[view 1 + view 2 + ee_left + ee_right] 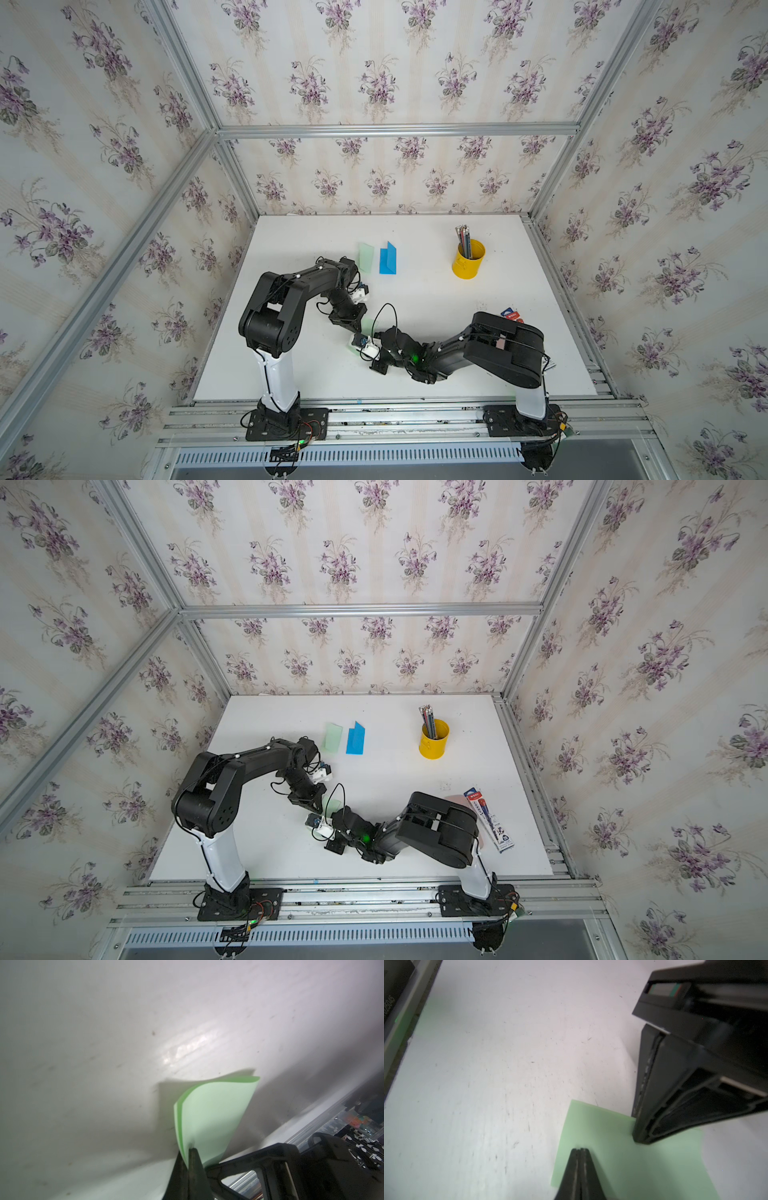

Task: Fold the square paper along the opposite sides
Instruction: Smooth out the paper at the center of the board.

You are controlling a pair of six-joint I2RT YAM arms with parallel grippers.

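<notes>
The square paper (216, 1113) is pale green and bent over on itself, its two layers curving apart away from the pinch. My left gripper (190, 1150) is shut on both layers at one edge. In the right wrist view the paper (623, 1151) lies on the white table, and my right gripper (580, 1149) is shut, its tip resting on top of the sheet near one edge, with nothing between its jaws. The left gripper's fingers (652, 1124) stand on the sheet's far edge. In both top views the two grippers meet at mid-table and only slivers of the paper (369, 324) (332, 804) show.
A pale green folded paper (366, 257) and a blue folded paper (387, 259) lie further back on the table (415, 291). A yellow cup of pencils (468, 259) stands at the back right. A pencil box (490, 820) lies beside the right arm.
</notes>
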